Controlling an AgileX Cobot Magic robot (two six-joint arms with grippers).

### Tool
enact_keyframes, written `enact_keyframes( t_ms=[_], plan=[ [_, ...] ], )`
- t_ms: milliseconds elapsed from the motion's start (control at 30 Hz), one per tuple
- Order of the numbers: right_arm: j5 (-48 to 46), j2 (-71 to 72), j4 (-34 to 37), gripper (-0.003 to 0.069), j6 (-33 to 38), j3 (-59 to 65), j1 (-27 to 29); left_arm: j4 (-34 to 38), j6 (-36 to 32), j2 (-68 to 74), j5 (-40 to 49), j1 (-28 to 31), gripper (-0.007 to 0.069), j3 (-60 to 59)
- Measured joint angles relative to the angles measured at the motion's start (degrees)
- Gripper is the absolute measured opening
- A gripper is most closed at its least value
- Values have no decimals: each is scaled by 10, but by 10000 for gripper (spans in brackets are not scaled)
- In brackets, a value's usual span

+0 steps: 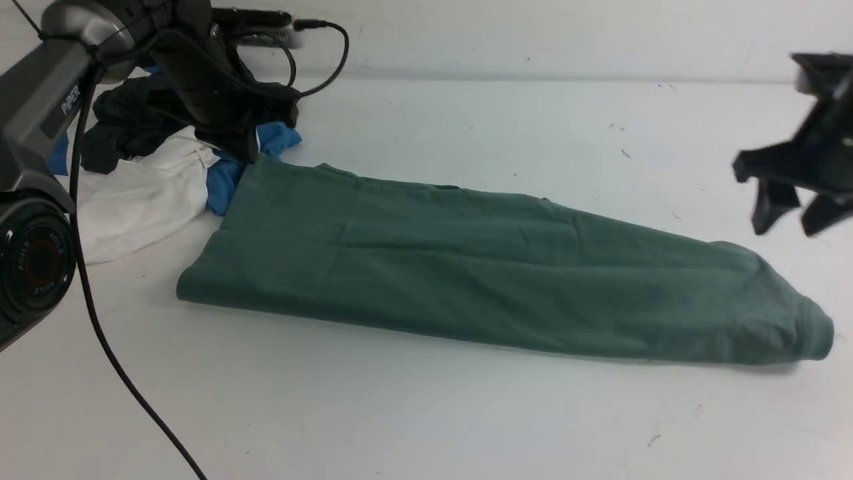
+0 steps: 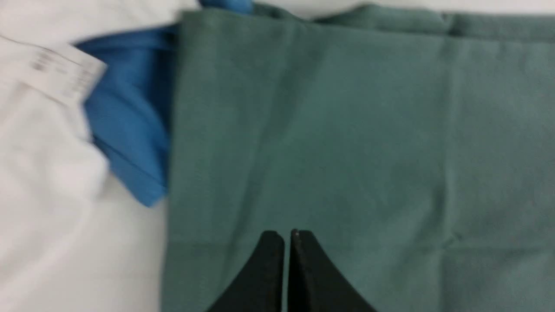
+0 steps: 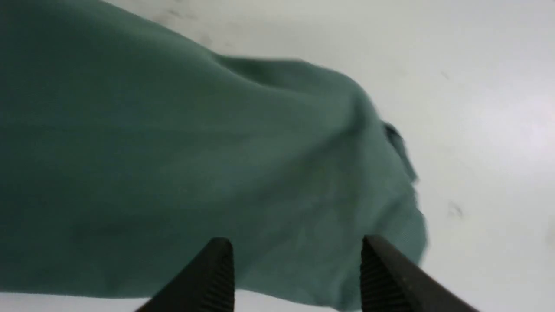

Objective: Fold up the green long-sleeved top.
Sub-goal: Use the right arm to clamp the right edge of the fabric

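1. Front view gives you the green long-sleeved top [image 1: 493,273] flat on the counter [image 1: 466,420] as one long narrow band. It runs from beneath the left gripper [image 2: 287,236] across to a rounded end below the right gripper [image 1: 793,200].
2. Your left gripper is clenched with nothing between its jaws, poised over the band's squared end. The blue garment [image 2: 130,130] and the white garment [image 2: 43,164] lie just beside that end.
3. Your right gripper is released and empty, jaws spread, hovering above the cloth without touching it.
4. The lengthwise folds look done, so the crosswise fold appears to be the step in hand.
5. For the next move, keep the left jaws shut and lower them onto the squared end, while the right gripper pinches the rounded end. Keep clear of the blue garment, then carry the rounded end toward the left gripper's side.
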State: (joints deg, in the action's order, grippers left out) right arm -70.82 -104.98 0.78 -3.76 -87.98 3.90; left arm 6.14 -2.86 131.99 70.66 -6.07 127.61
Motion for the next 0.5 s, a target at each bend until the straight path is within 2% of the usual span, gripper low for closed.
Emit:
enact_keyframes(
  t_ms=[167,400,500],
  plan=[
    [0,-9,-1,422,-15,41,49,22,-15,-26,-1,-5,-4,-114],
    [6,-74,20,630,-17,42,56,18,-30,-37,-6,-19,-4,-238],
    [18,-101,31,652,-12,41,55,11,-30,-41,-16,-22,-4,-250]
  ],
)
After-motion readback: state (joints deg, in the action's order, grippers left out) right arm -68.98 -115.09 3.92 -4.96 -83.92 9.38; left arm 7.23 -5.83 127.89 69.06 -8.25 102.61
